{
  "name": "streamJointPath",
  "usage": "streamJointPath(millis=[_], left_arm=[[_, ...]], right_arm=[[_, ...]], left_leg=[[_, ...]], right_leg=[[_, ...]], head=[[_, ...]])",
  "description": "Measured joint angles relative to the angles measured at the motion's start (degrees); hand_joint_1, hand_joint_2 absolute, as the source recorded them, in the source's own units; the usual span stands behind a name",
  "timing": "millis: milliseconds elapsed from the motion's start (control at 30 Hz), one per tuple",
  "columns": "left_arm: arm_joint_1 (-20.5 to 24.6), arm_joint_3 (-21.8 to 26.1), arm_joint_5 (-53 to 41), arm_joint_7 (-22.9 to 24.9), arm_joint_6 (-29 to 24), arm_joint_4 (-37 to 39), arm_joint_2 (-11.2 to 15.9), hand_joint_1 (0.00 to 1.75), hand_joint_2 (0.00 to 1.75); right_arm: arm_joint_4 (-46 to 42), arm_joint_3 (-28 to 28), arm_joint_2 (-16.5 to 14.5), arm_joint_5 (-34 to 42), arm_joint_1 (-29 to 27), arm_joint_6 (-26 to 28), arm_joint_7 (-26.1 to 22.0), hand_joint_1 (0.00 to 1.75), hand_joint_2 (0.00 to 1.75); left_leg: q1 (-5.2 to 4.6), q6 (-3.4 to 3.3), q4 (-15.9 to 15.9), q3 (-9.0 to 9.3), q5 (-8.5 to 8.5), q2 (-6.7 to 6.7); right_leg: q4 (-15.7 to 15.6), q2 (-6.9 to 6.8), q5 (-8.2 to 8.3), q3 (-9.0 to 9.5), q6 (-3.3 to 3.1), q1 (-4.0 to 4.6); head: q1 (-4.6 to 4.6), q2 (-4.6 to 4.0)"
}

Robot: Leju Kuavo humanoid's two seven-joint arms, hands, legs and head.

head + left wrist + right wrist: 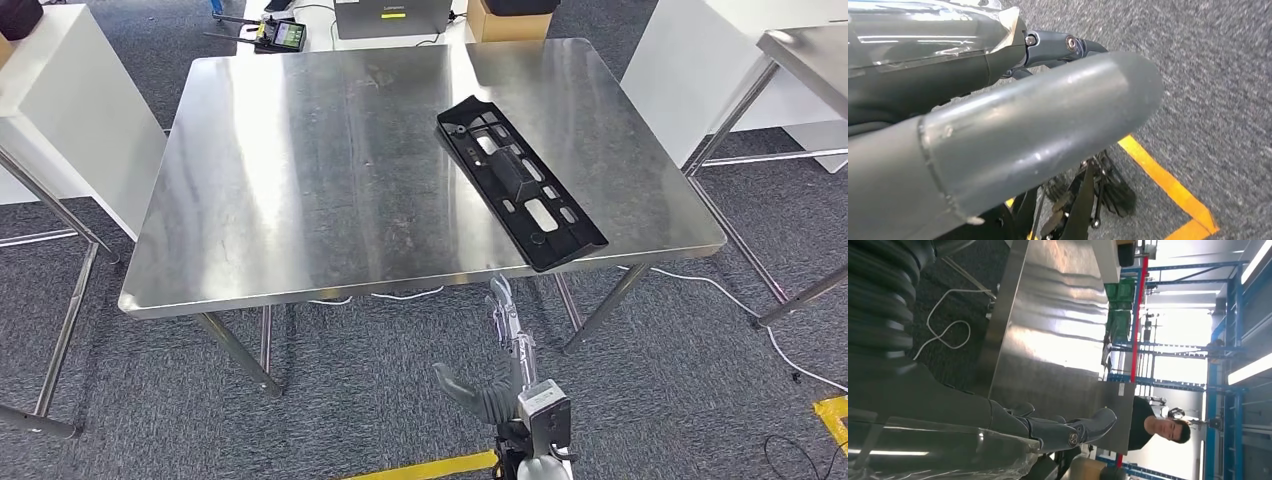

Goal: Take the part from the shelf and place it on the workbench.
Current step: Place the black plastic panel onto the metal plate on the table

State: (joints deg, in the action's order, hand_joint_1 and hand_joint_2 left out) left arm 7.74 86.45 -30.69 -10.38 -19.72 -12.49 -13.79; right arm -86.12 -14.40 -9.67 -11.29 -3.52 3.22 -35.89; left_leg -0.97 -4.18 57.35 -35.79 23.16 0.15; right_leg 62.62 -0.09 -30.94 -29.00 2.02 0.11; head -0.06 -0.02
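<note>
A long black plastic part (520, 181), flat and pierced with rectangular slots, lies diagonally on the stainless-steel workbench (300, 170), one end at the near right edge. The right hand (503, 350) hangs below that edge, fingers spread and empty; whether the left hand (1013, 135) is open I cannot tell.

A black part (519, 183) lies on the steel workbench (300, 180); the robot's right hand (508, 350), fingers spread, hovers below its edge.

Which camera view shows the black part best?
The head view: the part lies whole and flat on the workbench, near its front right corner. In the right wrist view I cannot make out the part on the steel top. The left wrist view faces the floor.
</note>
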Motion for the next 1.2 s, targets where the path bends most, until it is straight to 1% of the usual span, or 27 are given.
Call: streamJointPath(millis=[33, 67, 100, 167, 200, 233, 300, 333, 367, 433, 467, 500, 567, 633, 700, 733, 767, 833, 867, 900, 933, 967, 1000, 1067, 1100, 1133, 1200], left_arm=[[0.00, -0.19, -0.03, 0.05, 0.03, -0.05, -0.07, 0.00, 0.00], [-0.01, -0.33, -0.08, 0.10, 0.09, -0.10, -0.14, 0.00, 0.00], [-0.02, -0.44, -0.18, 0.13, 0.19, -0.17, -0.20, 0.00, 0.00], [-0.09, -0.61, -0.42, 0.16, 0.35, -0.32, -0.16, 0.00, 0.00], [-0.13, -0.71, -0.50, 0.17, 0.39, -0.38, -0.14, 0.00, 0.00], [-0.16, -0.79, -0.54, 0.21, 0.39, -0.44, -0.12, 0.00, 0.00], [-0.17, -0.89, -0.52, 0.26, 0.37, -0.55, -0.10, 0.00, 0.00], [-0.17, -0.91, -0.51, 0.27, 0.36, -0.60, -0.09, 0.00, 0.00], [-0.18, -0.97, -0.50, 0.27, 0.35, -0.67, -0.07, 0.00, 0.00], [-0.23, -1.30, -0.48, 0.32, 0.25, -0.75, 0.01, 0.00, 0.00], [-0.25, -1.56, -0.49, 0.39, 0.15, -0.78, 0.06, 0.00, 0.00], [-0.22, -1.85, -0.54, 0.49, 0.07, -0.80, 0.09, 0.00, 0.00], [-0.13, -2.42, -0.83, 0.70, 0.19, -0.82, 0.21, 0.00, 0.00], [-0.37, -3.07, -1.38, 1.16, 0.37, -0.84, 0.45, 0.00, 0.00], [-0.82, -3.61, -1.87, 1.94, 0.09, -0.85, 0.64, 0.00, 0.00], [-0.99, -3.78, -2.05, 2.30, -0.18, -0.85, 0.73, 0.00, 0.00], [-1.07, -3.94, -2.16, 2.55, -0.43, -0.85, 0.81, 0.00, 0.00], [-1.14, -4.38, -2.38, 2.86, -0.74, -0.85, 0.95, 0.00, 0.00], [-1.15, -4.59, -2.44, 2.97, -0.79, -0.85, 0.96, 0.00, 0.00], [-1.15, -4.74, -2.53, 3.07, -0.82, -0.85, 0.96, 0.00, 0.00], [-1.16, -4.84, -2.62, 3.15, -0.80, -0.85, 0.96, 0.00, 0.00], [-1.16, -4.92, -2.73, 3.15, -0.73, -0.85, 0.96, 0.00, 0.00], [-1.17, -5.03, -2.84, 3.08, -0.56, -0.85, 0.96, 0.00, 0.00], [-1.18, -5.30, -2.93, 2.86, -0.21, -0.85, 0.96, 0.00, 0.00], [-1.19, -5.43, -2.94, 2.78, -0.08, -0.85, 0.96, 0.00, 0.00], [-1.22, -5.56, -2.96, 2.72, 0.00, -0.85, 0.96, 0.00, 0.00], [-1.35, -5.77, -3.05, 2.49, 0.41, -0.85, 0.97, 0.00, 0.00]], right_arm=[[0.01, 0.00, -0.03, -0.20, 0.01, -0.13, 0.12, 0.00, 1.75], [0.02, 0.00, -0.06, -0.47, 0.00, -0.27, 0.27, 0.00, 1.75], [0.09, 0.00, -0.10, -0.85, -0.02, -0.43, 0.57, 0.00, 1.75], [0.80, -0.10, -0.29, -1.84, 0.10, -0.84, 1.54, 0.00, 1.75], [1.61, -0.22, -0.49, -2.74, 0.32, -0.78, 2.43, 0.00, 1.75], [2.79, -0.37, -0.75, -3.90, 0.62, -0.41, 3.27, 0.00, 1.75], [5.79, -0.69, -1.25, -6.21, 1.44, 1.04, 4.55, 0.00, 1.75], [7.28, -0.79, -1.40, -6.96, 1.81, 1.74, 4.92, 0.00, 1.75], [8.77, -0.85, -1.49, -7.43, 2.19, 2.36, 5.40, 0.00, 1.75], [13.90, -0.73, -1.65, -8.02, 4.22, 3.98, 7.85, 0.00, 1.75], [18.61, -0.39, -1.71, -8.07, 6.35, 5.19, 10.46, 0.00, 1.75], [24.53, 0.28, -1.73, -7.83, 8.79, 6.62, 13.90, 0.00, 1.75], [36.36, 2.48, -1.50, -6.64, 12.68, 9.31, 21.13, 0.00, 0.87], [45.63, 5.24, -0.73, -4.67, 14.11, 10.42, 26.52, 0.00, 0.00], [52.73, 7.94, 0.35, -2.79, 14.12, 10.33, 30.03, 0.00, 0.00], [55.50, 9.12, 0.88, -2.24, 13.83, 10.28, 30.92, 0.00, 0.00], [57.80, 10.11, 1.35, -2.00, 13.56, 10.33, 31.33, 0.00, 0.00], [61.87, 11.60, 2.12, -1.97, 13.37, 10.64, 32.11, 0.00, 0.00], [63.46, 12.12, 2.39, -2.12, 13.37, 10.93, 32.85, 0.00, 0.00], [64.87, 12.53, 2.65, -2.49, 13.30, 11.39, 33.96, 0.00, 0.00], [66.00, 12.81, 2.86, -2.97, 13.17, 11.91, 35.30, 0.00, 0.00], [67.01, 12.99, 3.08, -3.46, 13.01, 12.44, 36.98, 0.00, 0.00], [67.93, 13.11, 3.32, -3.85, 12.77, 12.90, 38.68, 0.00, 0.00], [69.35, 13.37, 3.77, -4.11, 12.11, 13.34, 40.98, 0.00, 0.00], [69.93, 13.55, 3.99, -4.14, 11.69, 13.41, 41.50, 0.00, 0.00], [70.43, 13.75, 4.20, -4.16, 11.25, 13.49, 41.80, 0.00, 0.00], [71.44, 14.04, 4.49, -4.30, 10.66, 13.87, 43.24, 0.00, 0.00]], left_leg=[[-0.11, 0.20, 0.00, -0.32, -0.53, 0.00], [-0.11, 0.47, -0.03, -0.52, -1.04, 0.04], [-0.05, 0.83, -0.10, -0.64, -1.54, 0.08], [0.21, 1.59, 0.00, -1.02, -1.87, -0.01], [0.38, 1.98, 0.86, -1.47, -0.58, -0.13], [0.56, 2.38, 2.69, -2.09, 1.83, -0.26], [1.17, 3.27, 9.15, -3.57, 8.27, -0.36], [1.51, 3.77, 12.60, -4.06, 10.24, -0.36], [1.91, 4.28, 15.18, -4.15, 10.71, -0.33], [2.87, 5.43, 15.60, -1.96, 7.61, -0.27], [3.38, 6.02, 13.08, 0.56, 5.88, -0.25], [3.65, 6.59, 9.43, 3.55, 5.28, -0.30], [3.63, 6.35, 3.00, 7.78, 7.02, -0.57], [2.98, 4.85, 1.11, 8.13, 8.20, -0.78], [2.63, 3.09, 0.89, 7.07, 7.25, -0.58], [2.58, 2.27, 0.75, 6.44, 6.61, -0.43], [2.56, 1.64, 0.67, 5.65, 5.94, -0.26], [2.28, 1.11, 0.71, 3.97, 4.62, -0.06], [2.12, 1.07, 0.74, 3.07, 3.93, 0.03], [1.96, 1.08, 0.78, 2.24, 3.23, 0.11], [1.84, 1.16, 0.81, 1.50, 2.58, 0.17], [1.76, 1.28, 0.86, 0.85, 1.92, 0.20], [1.67, 1.47, 0.90, 0.34, 1.31, 0.19], [1.51, 2.04, 0.91, -0.25, 0.15, 0.13], [1.47, 2.37, 0.83, -0.38, -0.37, 0.15], [1.49, 2.74, 0.68, -0.45, -0.93, 0.20], [1.77, 3.42, 0.89, -0.98, -0.80, 0.20]], right_leg=[[-4.03, -0.04, 0.04, 2.55, -0.50, 0.32], [-6.81, -0.07, -0.12, 4.05, -1.00, 0.64], [-8.12, -0.10, -0.23, 4.50, -1.39, 0.85], [-8.60, -0.24, 0.88, 3.75, -1.93, 0.37], [-8.78, -0.34, 1.62, 3.26, -2.49, -0.03], [-8.95, -0.44, 2.43, 2.63, -2.95, -0.45], [-8.93, -0.59, 3.90, 1.00, -3.55, -0.65], [-8.89, -0.71, 4.60, 0.22, -3.43, -0.70], [-8.80, -0.85, 5.28, -0.62, -3.22, -0.80], [-8.13, -1.05, 6.46, -2.60, -2.50, -1.24], [-7.42, -1.01, 6.92, -3.76, -2.06, -1.46], [-6.54, -0.94, 7.27, -4.93, -1.64, -1.61], [-5.03, -1.02, 7.81, -6.52, -0.81, -1.36], [-4.85, -1.31, 8.70, -7.05, 0.46, -0.99], [-4.51, -1.17, 8.46, -7.64, 1.40, -1.23], [-3.16, -1.01, 6.89, -8.36, 1.35, -1.40], [-0.60, -0.82, 4.39, -9.34, 1.01, -1.57], [6.70, -0.55, -0.54, -11.30, 0.69, -1.54], [9.85, -0.44, -1.55, -11.62, 0.99, -1.50], [11.45, -0.36, -1.25, -11.06, 1.54, -1.45], [10.98, -0.29, -0.12, -9.44, 2.11, -1.39], [8.60, -0.26, 1.06, -6.82, 2.46, -1.34], [4.59, -0.22, 1.59, -3.40, 2.47, -1.26], [-3.80, -0.14, 0.55, 2.53, 1.60, -0.73], [-6.26, -0.10, -0.12, 3.89, 1.06, -0.41], [-7.34, -0.08, -0.31, 4.15, 0.52, -0.09], [-7.50, -0.14, 0.61, 3.12, -0.86, -0.55]], head=[[-0.04, 0.00], [-0.05, 0.00], [-0.05, 0.00], [0.04, 0.00], [-0.01, 0.00], [-0.14, 0.00], [-0.40, 0.00], [-0.46, 0.00], [-0.46, 0.00], [-0.49, 0.00], [-0.55, 0.00], [-0.78, 0.00], [-1.04, 0.00], [-0.95, 0.00], [-0.87, 0.00], [-0.76, 0.00], [-0.61, 0.00], [-0.29, 0.00], [-0.24, 0.00], [-0.21, 0.00], [-0.18, 0.00], [-0.19, 0.00], [-0.17, 0.00], [-0.18, 0.00], [-0.17, 0.00], [-0.20, 0.00], [-0.23, 0.00]])
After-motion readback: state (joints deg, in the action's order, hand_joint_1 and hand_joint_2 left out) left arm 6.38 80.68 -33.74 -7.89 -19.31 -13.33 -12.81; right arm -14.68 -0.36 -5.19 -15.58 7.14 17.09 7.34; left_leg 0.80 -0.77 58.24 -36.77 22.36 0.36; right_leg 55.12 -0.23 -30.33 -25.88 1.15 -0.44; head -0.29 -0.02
